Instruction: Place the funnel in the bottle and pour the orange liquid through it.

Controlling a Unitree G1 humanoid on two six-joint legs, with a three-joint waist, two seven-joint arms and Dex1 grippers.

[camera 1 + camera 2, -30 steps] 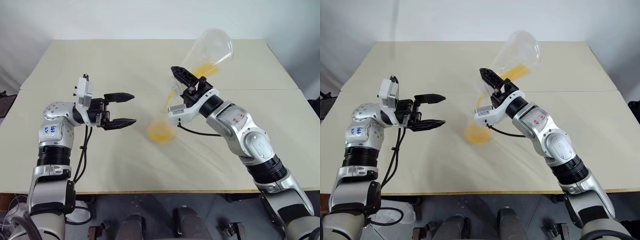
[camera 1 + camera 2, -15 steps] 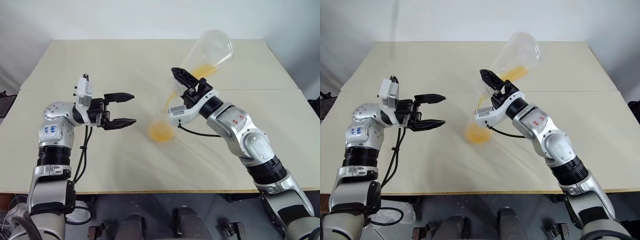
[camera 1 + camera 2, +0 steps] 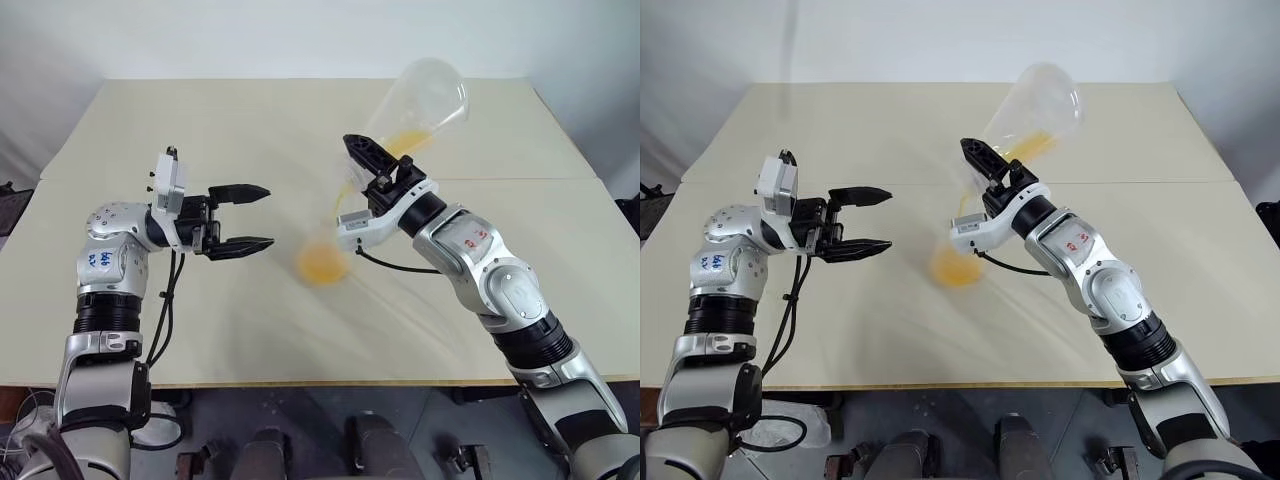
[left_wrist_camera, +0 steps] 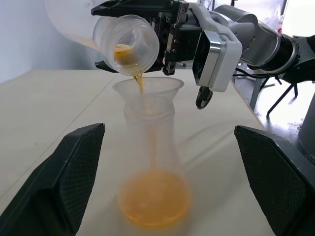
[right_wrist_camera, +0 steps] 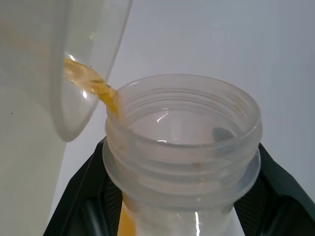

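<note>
1. The right gripper (image 3: 368,170) has its two black fingers clamped on the neck of a clear tapered cup (image 3: 420,105), which is tipped so its threaded mouth (image 4: 127,43) points down and its wide base points up and away from the robot.
2. The right arm reaches forward and to the left over the table (image 3: 200,120), with the wrist raised and held about level.
3. The orange liquid (image 4: 154,202) runs in a thin stream from the cup's mouth into the funnel (image 4: 147,91); some pools along the cup's lower wall, and most lies in the base of the bottle (image 4: 150,162).
4. The funnel sits upright in the bottle's neck, directly under the cup's mouth; cup and funnel are not touching.
5. The bottle stands upright on the table, near the middle, between the two grippers.
6. The left gripper (image 3: 243,217) has its fingers spread wide and holds nothing; in the left wrist view the fingers flank the bottle well apart from it.
7. The left forearm is held roughly level, its gripper pointing to the right, toward the bottle.
</note>
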